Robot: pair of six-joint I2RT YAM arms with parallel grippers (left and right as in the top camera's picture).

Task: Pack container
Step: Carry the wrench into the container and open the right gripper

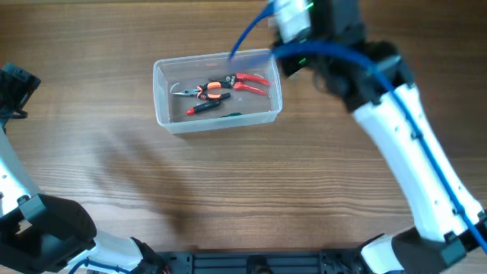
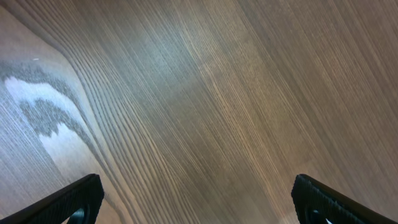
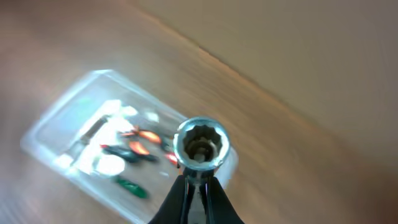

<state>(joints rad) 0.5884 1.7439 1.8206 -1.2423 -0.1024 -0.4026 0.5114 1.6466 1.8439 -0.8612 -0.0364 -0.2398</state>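
Note:
The clear plastic container (image 1: 163, 114) stands on the far middle of the table. It holds red-handled cutters (image 1: 251, 81), orange-and-black pliers (image 1: 209, 92), a red-and-black screwdriver (image 1: 199, 109) and a small green item (image 1: 230, 115). In the right wrist view the container (image 3: 62, 106) is blurred below me. My right gripper (image 3: 198, 186) is shut on a silver tool with a toothed ring end (image 3: 201, 144), held above the container's right end. In the overhead view the right wrist (image 1: 304, 46) hides the fingers. My left gripper (image 2: 199, 202) is open and empty over bare wood.
The left arm (image 1: 15, 87) is at the far left edge of the wooden table (image 1: 251, 190). A blue cable (image 1: 247, 34) runs along the right arm above the container's far right corner.

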